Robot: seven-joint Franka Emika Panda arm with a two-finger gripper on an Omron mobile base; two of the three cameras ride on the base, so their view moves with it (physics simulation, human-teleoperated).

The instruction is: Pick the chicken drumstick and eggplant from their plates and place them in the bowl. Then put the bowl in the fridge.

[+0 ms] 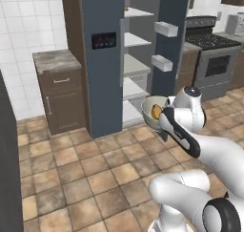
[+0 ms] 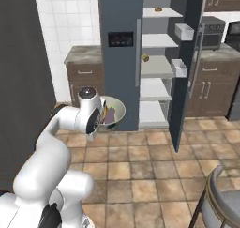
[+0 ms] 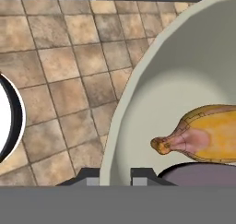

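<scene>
Hand view, golden chicken drumstick (image 3: 209, 134) inside glossy pale bowl (image 3: 138, 94)

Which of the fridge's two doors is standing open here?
The right-hand door, carrying two white bins, is swung out, exposing the white shelves. The left door, with the black light panel, is closed.

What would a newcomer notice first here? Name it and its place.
The pale bowl held up over the tiled floor by the gripper, shut on its rim, with the chicken drumstick and a purple thing inside. Beyond it the fridge stands with its right door open, white shelves bared.
</scene>
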